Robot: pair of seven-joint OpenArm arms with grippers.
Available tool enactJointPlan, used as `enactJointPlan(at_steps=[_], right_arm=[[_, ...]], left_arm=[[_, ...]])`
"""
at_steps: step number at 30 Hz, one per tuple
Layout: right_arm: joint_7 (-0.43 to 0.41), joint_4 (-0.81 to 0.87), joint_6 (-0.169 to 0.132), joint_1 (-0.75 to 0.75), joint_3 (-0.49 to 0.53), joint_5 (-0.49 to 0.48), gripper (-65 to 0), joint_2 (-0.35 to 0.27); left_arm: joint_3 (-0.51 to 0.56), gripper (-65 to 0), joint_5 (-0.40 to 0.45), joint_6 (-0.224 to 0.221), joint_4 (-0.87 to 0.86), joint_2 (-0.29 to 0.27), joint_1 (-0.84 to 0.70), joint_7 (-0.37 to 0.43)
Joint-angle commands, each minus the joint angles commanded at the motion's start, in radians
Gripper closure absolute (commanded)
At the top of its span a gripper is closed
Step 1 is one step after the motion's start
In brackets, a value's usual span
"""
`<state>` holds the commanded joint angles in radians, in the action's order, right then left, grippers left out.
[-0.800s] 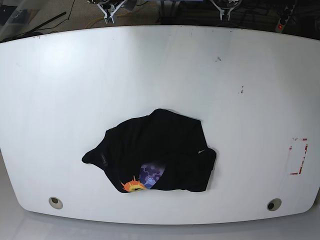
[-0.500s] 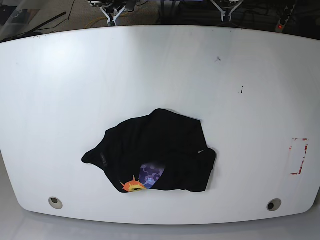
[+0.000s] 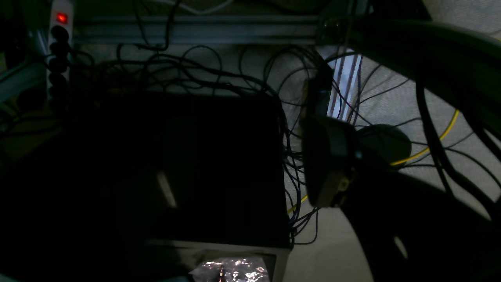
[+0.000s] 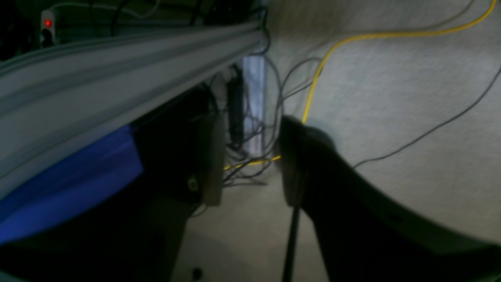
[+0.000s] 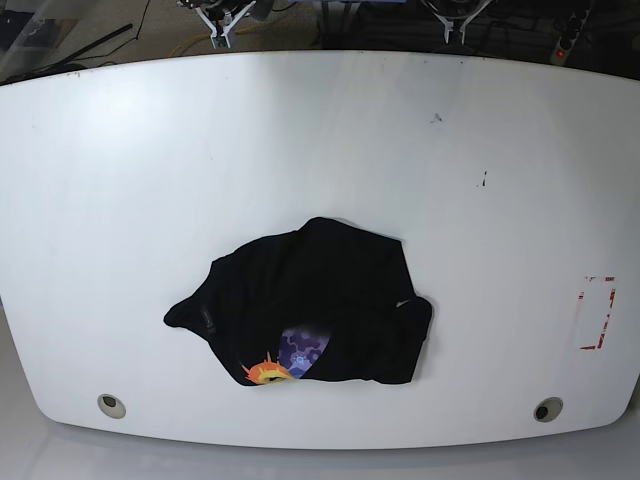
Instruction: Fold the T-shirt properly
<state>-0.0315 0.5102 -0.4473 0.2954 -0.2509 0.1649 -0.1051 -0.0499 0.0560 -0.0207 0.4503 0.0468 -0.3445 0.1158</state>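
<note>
The black T-shirt (image 5: 310, 305) lies crumpled in a heap on the white table (image 5: 320, 140), near the front middle. Part of its orange face and purple print (image 5: 285, 362) shows at the front edge. Both grippers are far from it, beyond the table's far edge. The right gripper (image 5: 225, 20) is at the top left and the left gripper (image 5: 455, 20) at the top right. In the right wrist view the gripper (image 4: 250, 172) is open and empty above the floor. In the left wrist view the gripper (image 3: 246, 184) is open in deep shadow, with one finger (image 3: 327, 164) clear.
Two round holes (image 5: 112, 405) (image 5: 546, 409) sit near the table's front corners. A red-marked rectangle (image 5: 598, 313) is at the right edge. Cables (image 3: 219, 70), a power strip (image 3: 58, 35) and a dark box (image 3: 176, 168) lie on the floor behind the table.
The T-shirt has not moved. The gripper tips at the far edge shift only slightly.
</note>
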Motion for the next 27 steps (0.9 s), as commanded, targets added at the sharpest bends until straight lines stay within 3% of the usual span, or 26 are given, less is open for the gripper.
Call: enactJointPlan(at_steps=[7,11,17,22,27], right_arm=[[0.002,0.176,-0.006,0.133,0.000,-0.005,-22.4,0.006],[0.015,0.334,-0.008,0.252,0.008,-0.080,-22.4,0.014],[0.161,0.672,-0.009,0.440,0.008,-0.176,-22.4,0.017],[0.270,0.965,-0.009,0.595,0.006,-0.258,-22.4,0.014],[0.322,1.188,-0.009,0.704,0.000,-0.307,-22.4,0.014]], left_arm=[[-0.005,-38.2,-0.002,0.000,0.229,0.005,-0.161,-0.003],[-0.008,-38.2,-0.002,0.000,0.428,0.006,-0.298,-0.003],[-0.094,-38.2,-0.003,0.000,0.776,-0.002,-0.514,-0.003],[-0.098,-38.2,-0.003,0.000,1.057,-0.002,-0.692,-0.003],[-0.107,-38.3,-0.003,0.000,1.261,-0.002,-0.796,-0.003]])
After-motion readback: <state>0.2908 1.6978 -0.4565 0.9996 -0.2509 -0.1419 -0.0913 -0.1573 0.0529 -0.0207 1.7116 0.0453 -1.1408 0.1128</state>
